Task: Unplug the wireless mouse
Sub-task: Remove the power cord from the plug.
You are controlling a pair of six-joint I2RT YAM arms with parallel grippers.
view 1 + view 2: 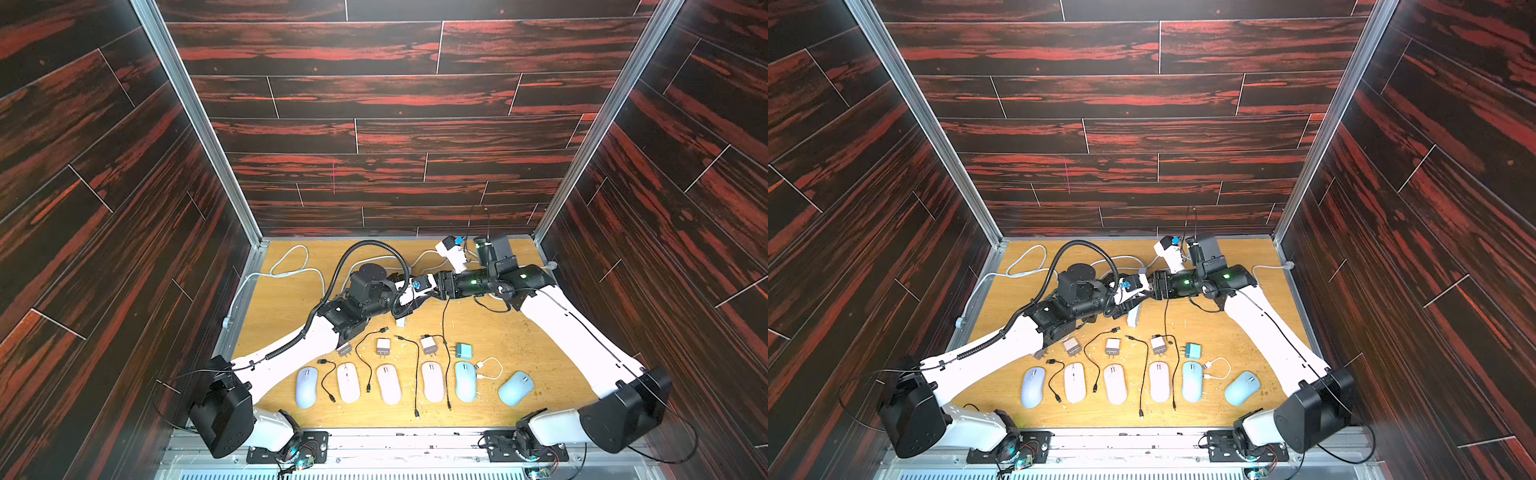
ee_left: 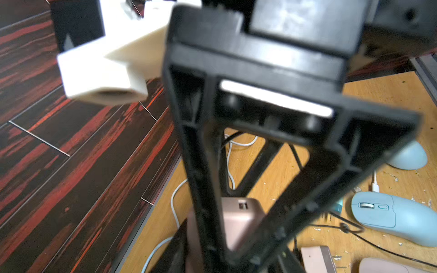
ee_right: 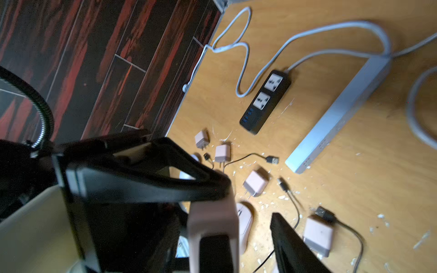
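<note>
Wireless mice lined on wooden tabletop, possibly crumb-strewn; red-black walls.

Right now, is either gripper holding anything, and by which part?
Left gripper seems to pinch the pink charger by its body; right gripper is open beside it.
</note>
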